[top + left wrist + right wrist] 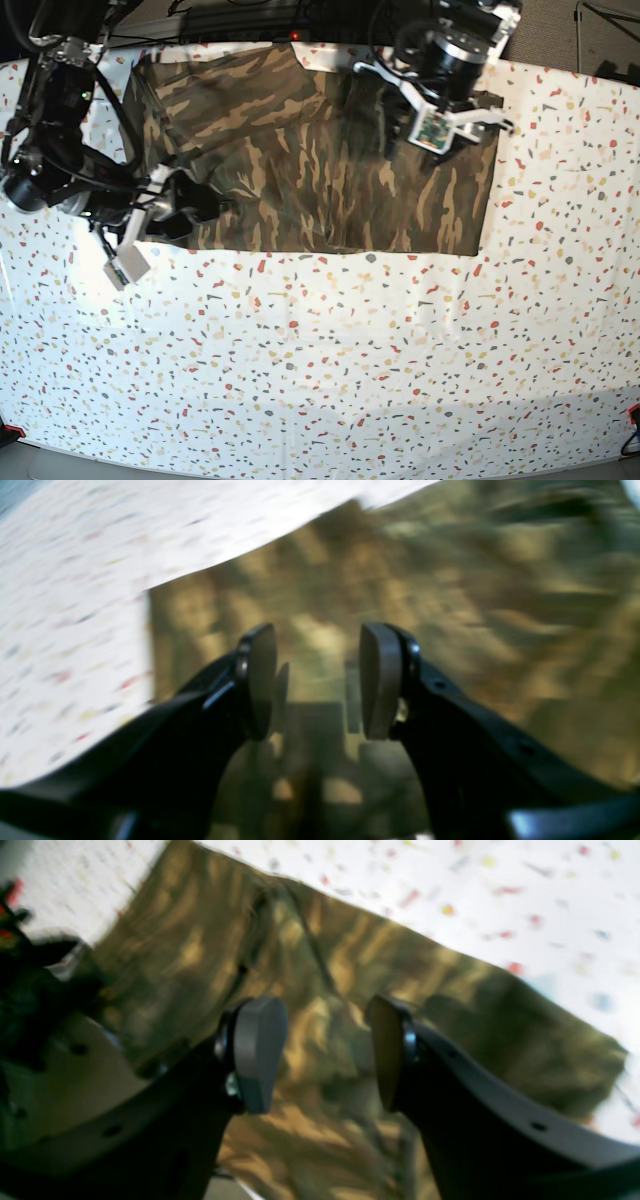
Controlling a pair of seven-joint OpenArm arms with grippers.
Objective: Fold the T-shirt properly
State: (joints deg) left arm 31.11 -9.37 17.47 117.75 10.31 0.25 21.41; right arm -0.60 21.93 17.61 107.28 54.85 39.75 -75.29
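The T-shirt [330, 170] lies spread and partly folded at the far side of the speckled table [330, 360]. It looks light, limp and prone to wrinkling, so pinch hems or corners rather than the middle. The left gripper [317, 680] hangs over the shirt's right part, jaws apart and empty; the right gripper [325, 1055] is at its left edge, likewise apart. No readable writing shows.

Bare table [330, 370] before T-shirt [330, 190]

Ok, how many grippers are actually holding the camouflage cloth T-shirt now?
0. The left gripper hangs open above the camouflage cloth T-shirt; the right gripper is open at its opposite side.
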